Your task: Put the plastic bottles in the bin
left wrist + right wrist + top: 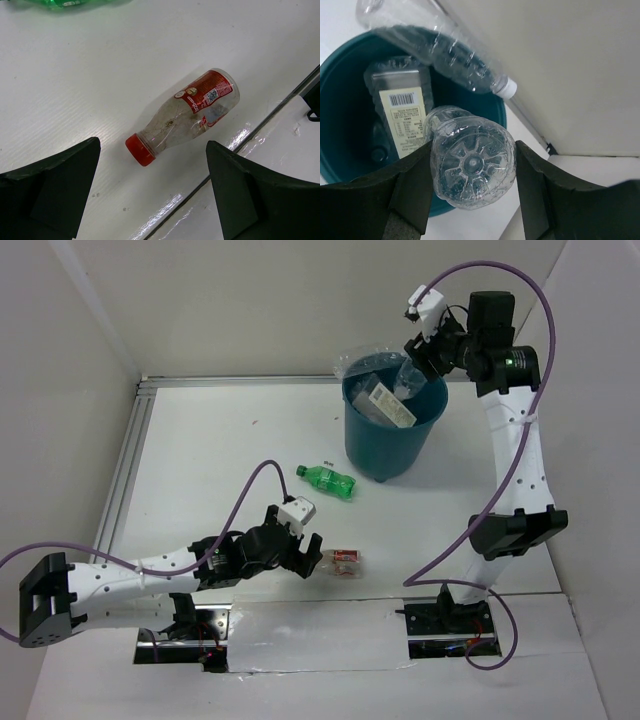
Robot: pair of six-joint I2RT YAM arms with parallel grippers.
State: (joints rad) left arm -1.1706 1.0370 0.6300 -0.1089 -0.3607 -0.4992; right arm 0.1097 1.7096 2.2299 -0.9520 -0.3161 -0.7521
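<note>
White table boxed in by plain white walls, seen from above. The round teal-blue plastic bin sits around 1 o'clock from the middle of the table.

There's already stuff in it. A flat clear bottle with a white barcode label leans inside, and a slim clear bottle with a white cap lies slanted across the top of the rim. Right over the opening, the right gripper has its fingers clamped on either side of another clear ribbed bottle. The wrist camera looks straight at that bottle's base.

Going outward, a small green plastic bottle lies on its side just off the bin at about 8 o'clock, not touching it. Further out toward 7 o'clock is the clear bottle with the red cap and red label, also lying flat on the table.

The left gripper is low over the table with its jaws spread wide, gripping nothing. The red-capped bottle is just beside it at 3 o'clock, cap end pointing toward the fingers, no contact.
</note>
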